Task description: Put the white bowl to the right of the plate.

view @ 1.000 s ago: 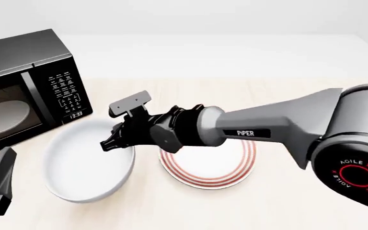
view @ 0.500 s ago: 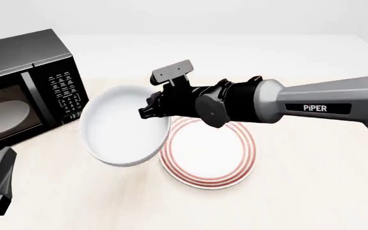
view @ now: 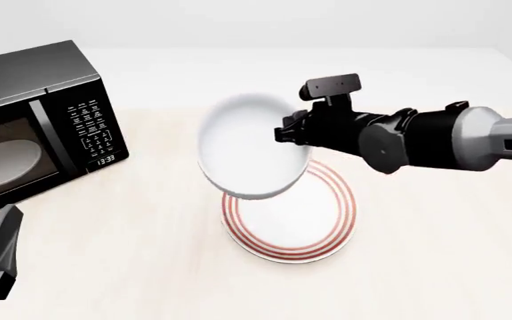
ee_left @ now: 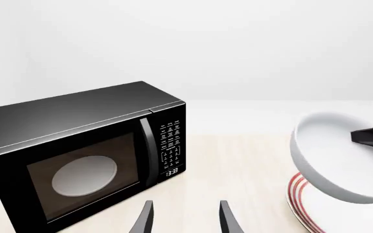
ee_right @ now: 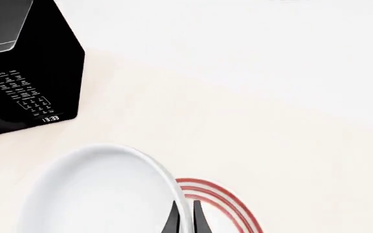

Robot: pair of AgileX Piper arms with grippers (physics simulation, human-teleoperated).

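Right hand (view: 285, 132): fingers pinched on the rim of the white bowl (view: 251, 147), held tilted in the air above the plate's (view: 292, 217) far-left edge | Right arm: reaches in level from the right | Left hand (ee_left: 185, 218): fingers parted, holding nothing, low near the microwave (view: 34, 127) | Hidden: the plate's far rim, behind the bowl.

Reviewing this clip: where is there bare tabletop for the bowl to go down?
Bare tabletop shows right of the plate, out to the table's right edge, and along the near edge in front of the plate. It is crowded on the left, where the microwave stands. The bowl, held by the right gripper, hangs over the plate's far-left rim.
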